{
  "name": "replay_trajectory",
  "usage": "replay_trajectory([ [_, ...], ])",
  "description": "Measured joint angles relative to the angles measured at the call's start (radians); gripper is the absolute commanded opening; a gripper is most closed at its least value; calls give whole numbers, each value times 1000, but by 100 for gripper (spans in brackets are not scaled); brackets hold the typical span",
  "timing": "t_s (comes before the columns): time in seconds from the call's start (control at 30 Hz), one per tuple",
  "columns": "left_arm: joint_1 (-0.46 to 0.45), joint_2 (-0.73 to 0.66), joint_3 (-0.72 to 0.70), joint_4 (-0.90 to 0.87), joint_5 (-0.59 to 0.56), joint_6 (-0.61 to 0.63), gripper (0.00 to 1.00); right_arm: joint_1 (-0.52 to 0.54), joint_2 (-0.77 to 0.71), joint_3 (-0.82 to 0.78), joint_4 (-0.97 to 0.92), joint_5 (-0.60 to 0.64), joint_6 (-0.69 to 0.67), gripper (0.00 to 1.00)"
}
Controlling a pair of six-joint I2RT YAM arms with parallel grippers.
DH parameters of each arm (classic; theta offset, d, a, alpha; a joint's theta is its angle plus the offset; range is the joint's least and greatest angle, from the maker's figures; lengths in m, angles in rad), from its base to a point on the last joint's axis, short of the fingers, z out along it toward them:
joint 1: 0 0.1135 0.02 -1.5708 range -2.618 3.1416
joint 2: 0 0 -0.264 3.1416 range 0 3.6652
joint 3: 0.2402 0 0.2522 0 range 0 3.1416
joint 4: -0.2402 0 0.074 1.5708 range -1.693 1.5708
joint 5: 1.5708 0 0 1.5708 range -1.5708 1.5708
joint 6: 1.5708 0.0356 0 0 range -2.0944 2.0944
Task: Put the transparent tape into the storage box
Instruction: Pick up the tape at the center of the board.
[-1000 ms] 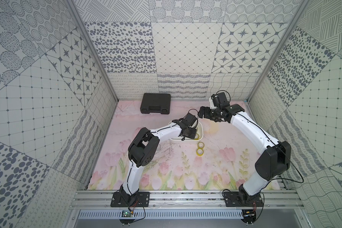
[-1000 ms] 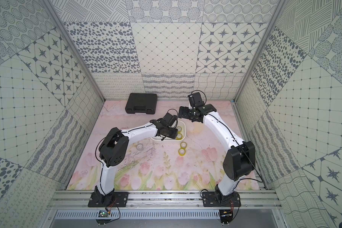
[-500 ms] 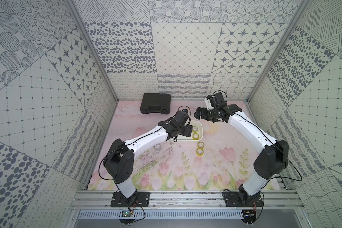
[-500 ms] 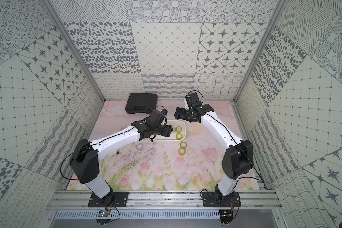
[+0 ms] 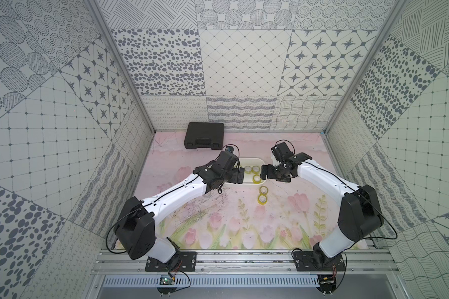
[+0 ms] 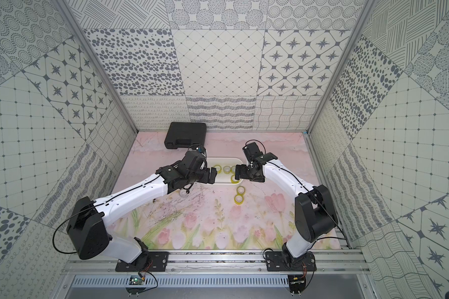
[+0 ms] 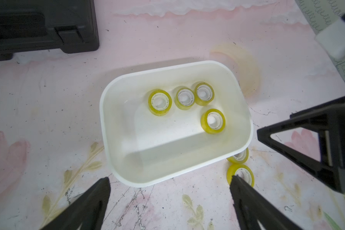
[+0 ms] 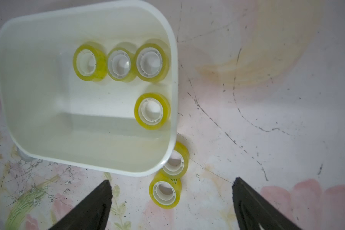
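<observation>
Four yellowish, white-cored tape rolls (image 7: 160,112) flat inside the white storage box (image 7: 124,129)

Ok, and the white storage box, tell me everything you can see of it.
The storage box is a glossy white plastic tub, rectangular with rounded corners, open-topped, upright on the floral mat, near the black case. Four yellowish tape rolls lie flat inside: three in a row, one apart by the wall. An outside roll sits by one corner, partly hidden by the rim; contact unclear. Nothing grips it.
</observation>
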Motion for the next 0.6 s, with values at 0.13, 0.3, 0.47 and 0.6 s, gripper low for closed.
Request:
replay_trajectory([
  [0.13, 9, -27, -21, -5, -13, -18, 99, 7, -43, -87, 4, 10, 23, 97],
  [0.3, 20, -51, -45, -21, -33, -34, 99, 18, -42, -154, 32, 30, 46, 96],
  [0.47, 40, -71, -60, -31, -42, -50, 99, 21, -26, -167, 80, 72, 64, 97],
  [0.6, 54, -83, -71, -36, -42, -57, 99, 26, 18, -166, 128, 102, 67, 92],
])
